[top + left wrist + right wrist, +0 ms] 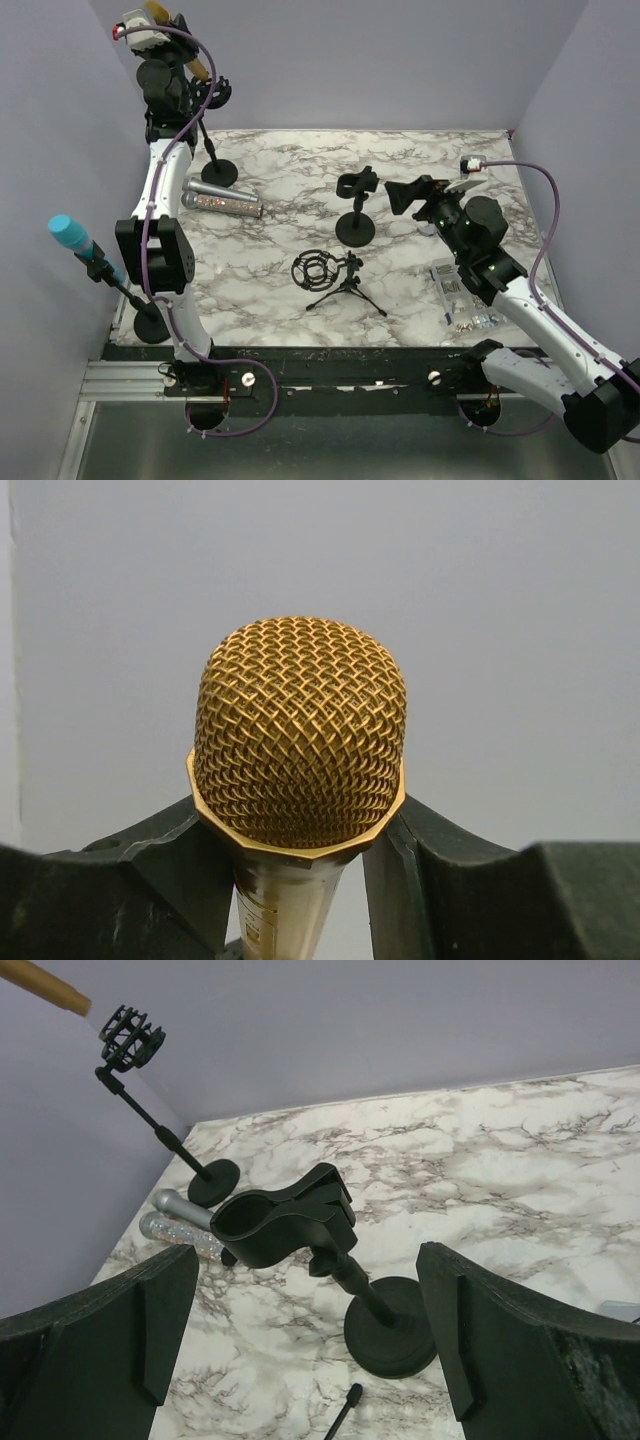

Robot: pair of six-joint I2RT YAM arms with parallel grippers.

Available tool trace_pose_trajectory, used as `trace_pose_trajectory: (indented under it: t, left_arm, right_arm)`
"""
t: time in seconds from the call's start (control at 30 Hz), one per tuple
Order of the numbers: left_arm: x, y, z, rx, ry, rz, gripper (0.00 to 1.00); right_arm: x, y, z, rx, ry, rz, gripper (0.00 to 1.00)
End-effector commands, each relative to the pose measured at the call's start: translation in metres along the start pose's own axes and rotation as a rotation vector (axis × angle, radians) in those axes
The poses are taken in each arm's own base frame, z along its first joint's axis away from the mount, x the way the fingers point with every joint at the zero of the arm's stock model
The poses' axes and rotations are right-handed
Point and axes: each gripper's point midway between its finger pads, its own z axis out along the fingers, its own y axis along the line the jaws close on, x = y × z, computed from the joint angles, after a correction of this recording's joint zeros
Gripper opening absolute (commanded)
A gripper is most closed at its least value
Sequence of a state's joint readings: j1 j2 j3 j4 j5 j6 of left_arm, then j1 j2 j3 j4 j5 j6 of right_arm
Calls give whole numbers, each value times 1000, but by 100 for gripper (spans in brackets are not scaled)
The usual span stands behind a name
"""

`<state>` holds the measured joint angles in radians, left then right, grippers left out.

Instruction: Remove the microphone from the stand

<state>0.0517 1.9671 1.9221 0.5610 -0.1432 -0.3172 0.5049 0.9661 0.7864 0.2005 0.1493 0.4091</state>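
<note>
- Gold microphone (300, 730) raised at back-left. Long axis tilted: head up-left, tail toward shock-mount stand (205, 140). Seating in clip not discernible.
- Left end effector (300, 865) clamped on neck below grille.
- Right end effector (310, 1310) held apart, well off. Left arm nearer.

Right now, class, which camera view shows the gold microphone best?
The left wrist view: the gold microphone fills the frame, mesh head sharp, with the left gripper shut on its neck. The top external view shows it small, partly hidden behind that wrist. The right wrist view catches only its handle's tip.
</note>
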Motion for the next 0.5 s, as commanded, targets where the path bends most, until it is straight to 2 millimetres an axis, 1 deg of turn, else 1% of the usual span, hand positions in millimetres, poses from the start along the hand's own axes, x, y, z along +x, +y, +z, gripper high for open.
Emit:
trace_pose_trajectory:
  t: [0.0, 0.03, 0.07, 0.1, 0.13, 0.17, 0.23, 0.27, 0.3, 0.33, 0.4, 0.43, 0.47]
  left_arm:
    - [-134, -35, -20, 49, -197, -8, 31]
    - [-147, -40, -26, 60, -196, -14, 31]
    - [-153, -45, -32, 73, -177, -16, 31]
    - [-166, -51, -41, 90, -169, -19, 31]
    - [-168, -55, -48, 101, -141, -25, 31]
    - [-174, -58, -58, 107, -124, -40, 32]
    - [-179, -62, -79, 106, -74, -86, 32]
    - [-172, -60, -90, 93, -23, -116, 32]
    - [-172, -60, -101, 83, 13, -155, 32]
    - [-162, -59, -115, 61, 81, -211, 32]
    - [-144, -63, -143, 65, 183, -322, 31]
    - [-133, -67, -156, 81, 229, -393, 30]
    - [-117, -72, -173, 100, 284, -457, 30]
  right_arm:
    - [-10, 0, -5, 5, -45, 1, 100]
    - [-12, 1, -7, 3, -52, 6, 100]
    - [-14, 1, -9, 0, -60, 10, 100]
    - [-15, 1, -11, -3, -66, 14, 100]
    - [-17, 2, -13, -5, -73, 16, 100]
    - [-18, 2, -14, -7, -77, 19, 100]
    - [-20, 2, -18, -8, -87, 24, 100]
    - [-21, 2, -19, -9, -92, 26, 100]
    - [-21, 1, -21, -7, -94, 28, 100]
    - [-21, 0, -22, -6, -100, 30, 100]
    - [-20, -3, -23, 0, -113, 34, 100]
    - [-19, -4, -24, 5, -113, 34, 100]
    - [-18, -5, -24, 10, -115, 34, 100]
